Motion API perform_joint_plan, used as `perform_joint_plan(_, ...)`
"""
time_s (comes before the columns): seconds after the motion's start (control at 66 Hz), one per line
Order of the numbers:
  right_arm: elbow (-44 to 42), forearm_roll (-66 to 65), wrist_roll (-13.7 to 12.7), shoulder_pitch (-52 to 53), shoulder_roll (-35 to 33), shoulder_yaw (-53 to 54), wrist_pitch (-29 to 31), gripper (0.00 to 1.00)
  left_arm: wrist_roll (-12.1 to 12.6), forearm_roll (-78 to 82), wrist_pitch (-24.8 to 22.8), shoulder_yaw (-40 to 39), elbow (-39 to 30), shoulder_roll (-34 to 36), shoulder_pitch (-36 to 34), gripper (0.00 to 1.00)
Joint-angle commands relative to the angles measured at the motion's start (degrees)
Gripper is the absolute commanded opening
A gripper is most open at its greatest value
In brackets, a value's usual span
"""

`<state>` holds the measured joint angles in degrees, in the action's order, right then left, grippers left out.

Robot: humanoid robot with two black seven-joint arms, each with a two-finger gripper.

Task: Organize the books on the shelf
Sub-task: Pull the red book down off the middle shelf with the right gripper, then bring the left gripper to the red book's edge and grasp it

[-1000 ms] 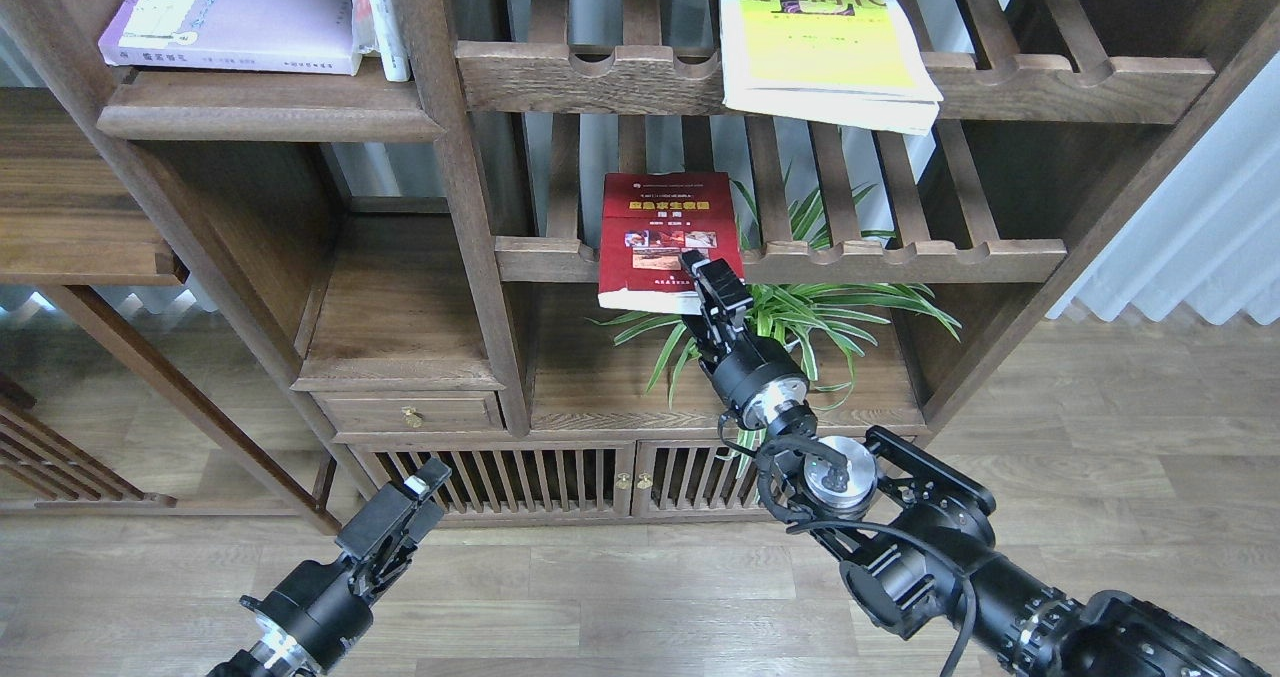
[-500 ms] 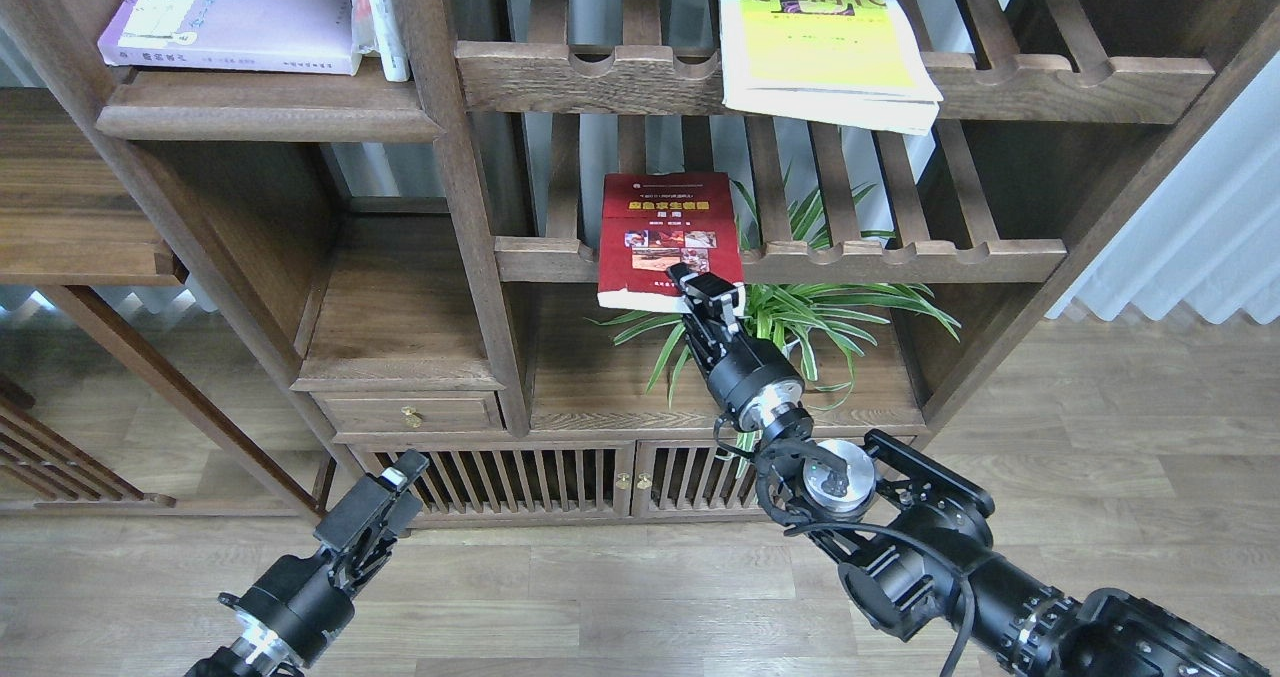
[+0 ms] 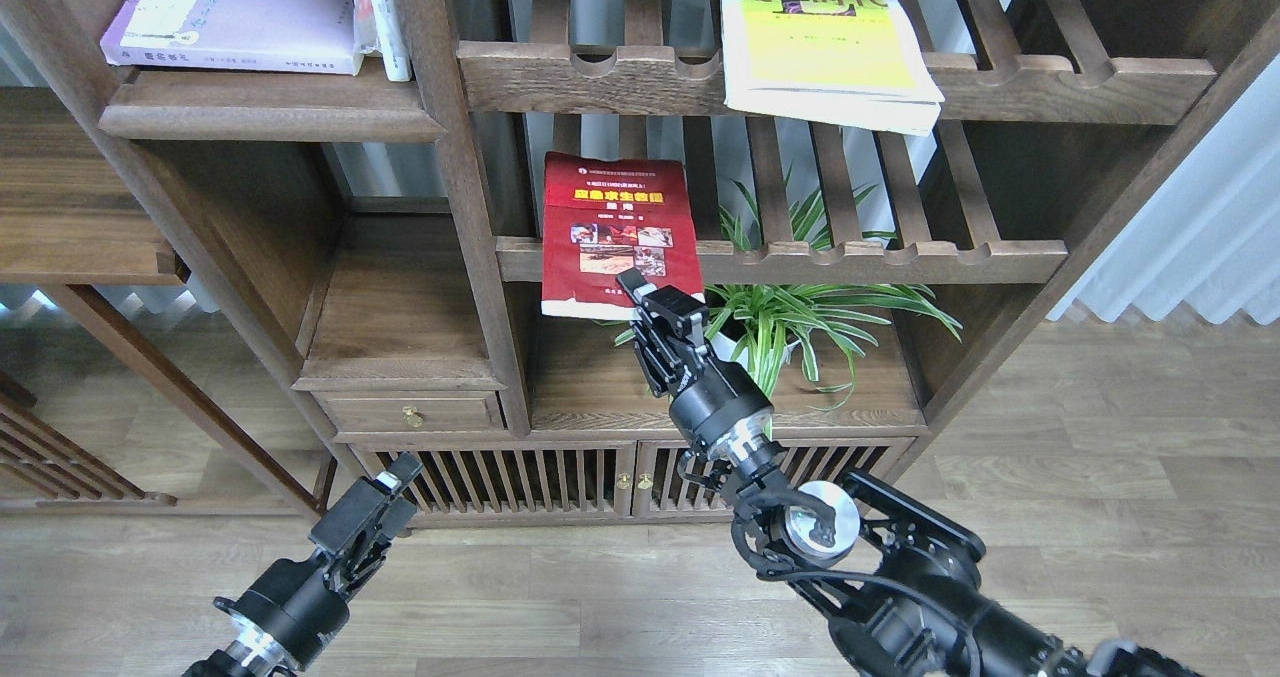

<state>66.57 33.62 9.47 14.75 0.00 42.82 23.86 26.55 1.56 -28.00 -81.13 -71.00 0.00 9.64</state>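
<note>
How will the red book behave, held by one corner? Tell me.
The red book, pinched at its lower corner by the right claw, is a thin paperback, so it will probably sag. Its cover looks glossy and may slip.

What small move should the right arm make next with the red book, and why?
Probably carry the red book down and slightly left toward the solid lower shelf. The right hand grips its lower edge, and there is free room there.
</note>
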Motion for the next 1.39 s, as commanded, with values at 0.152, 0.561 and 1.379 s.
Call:
perform_joint_plan(0.152,9.98,-3.12,-1.73,-11.84,0.0,1.74,3.03,0.04,-0.18,-1.91,0.0,0.97,1.31,0.0,0.03,1.0)
perform_joint_plan(0.561,13.06,-11.56,-5.6,-22.31,0.0,1.21,4.14,0.04,-0.18,-23.97,0.0,2.56,-0.36,0.0,-1.29,1.0)
perform_joint_plan(1.379,11.65,-14.99,-9.3,-24.51,-3.25,-0.54,4.14,0.05,0.0,-36.01,0.0,13.19,-6.78,9.58,-1.29,1.0)
